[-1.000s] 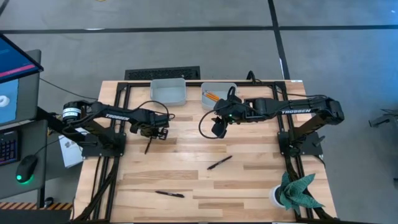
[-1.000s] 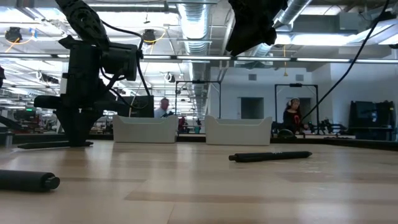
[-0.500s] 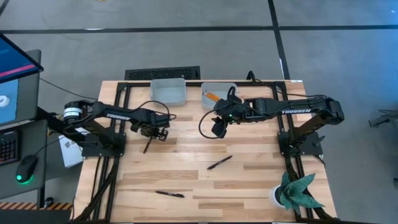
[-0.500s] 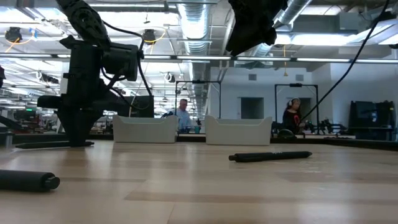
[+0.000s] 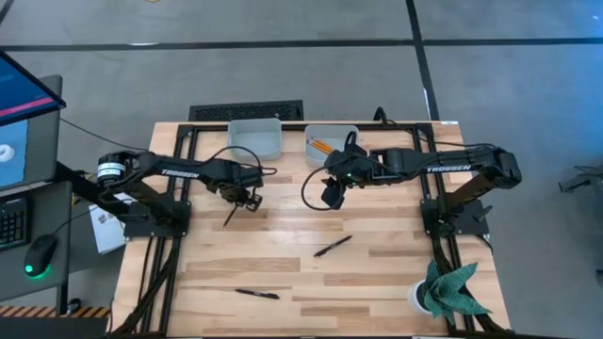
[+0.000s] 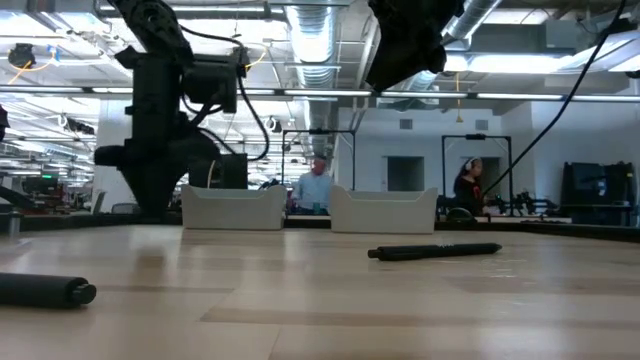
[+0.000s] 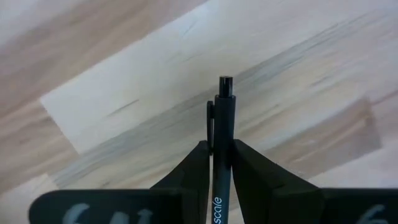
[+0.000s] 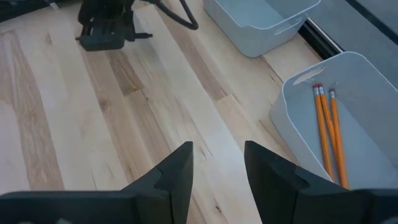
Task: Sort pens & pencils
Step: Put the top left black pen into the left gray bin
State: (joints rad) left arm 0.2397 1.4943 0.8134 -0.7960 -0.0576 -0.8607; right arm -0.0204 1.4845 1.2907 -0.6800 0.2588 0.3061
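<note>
My left gripper (image 5: 243, 197) is shut on one black pen (image 5: 231, 215), left of the table's middle and just near of the left grey bin (image 5: 256, 138). In its wrist view the pen (image 7: 222, 143) runs out between the two fingers. My right gripper (image 5: 332, 194) hangs open above the table, near of the right bin (image 5: 332, 143); its fingers (image 8: 177, 171) stand apart over bare wood. Three orange pencils (image 8: 326, 130) lie flat in that right bin. Two more black pens lie flat on the table, one (image 5: 332, 246) near the middle, one (image 5: 256, 294) by the near edge. My left gripper pinches the pen's barrel (image 7: 221, 171) between its two fingers, below the clip. The pen lies lengthwise along the fingers, and its clip end (image 7: 224, 87) sticks out past the tips. It is lifted clear of the table and slants toward the near-left.
The left bin (image 6: 232, 207) and right bin (image 6: 383, 210) stand side by side at the far edge. A potted plant (image 5: 448, 292) sits at the near right corner. People (image 6: 318, 186) move in the room behind. Bare wood lies between the two arms.
My left gripper, still shut on the pen, has moved toward the table's right and toward the left bin. The pen has come up off the table with it. My right arm has kept still.
</note>
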